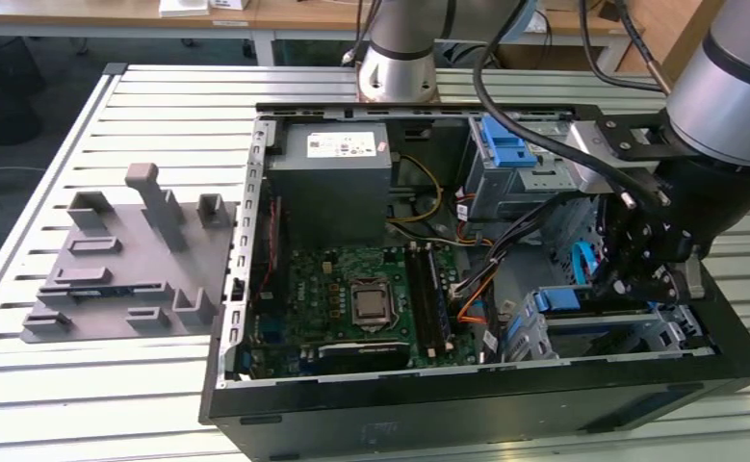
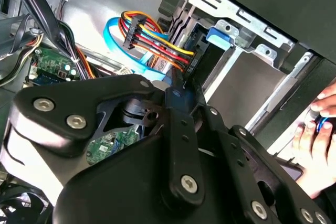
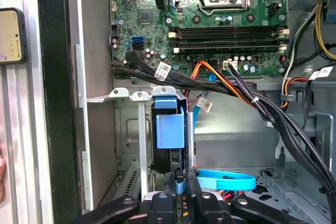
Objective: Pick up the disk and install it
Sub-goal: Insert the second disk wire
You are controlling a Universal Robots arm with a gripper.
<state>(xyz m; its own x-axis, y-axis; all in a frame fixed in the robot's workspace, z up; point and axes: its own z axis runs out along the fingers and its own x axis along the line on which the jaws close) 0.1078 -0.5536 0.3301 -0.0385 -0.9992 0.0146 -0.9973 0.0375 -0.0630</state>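
Exterior view: tool (image 1: 634,252) is down inside the open PC case (image 1: 478,404) on the slatted worktop (image 1: 40,385), over the drive cage (image 1: 606,332) near the case's front corner, exterior view's right. First wrist view: tool (image 3: 180,184) part open at the disk (image 3: 170,129), which stands on edge in the cage slot, blue rail up, mostly hidden by the cage walls. PSU sticker (image 1: 343,145) print unreadable. A hand (image 2: 315,150) is cut off at frame edge in second wrist view.

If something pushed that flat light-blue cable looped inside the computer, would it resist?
Probably not: the flat light-blue cable lies in a loose curve, so it likely bends aside. It looks thin, so probably light. Its smooth arc, without creases, suggests it may spring back a little.
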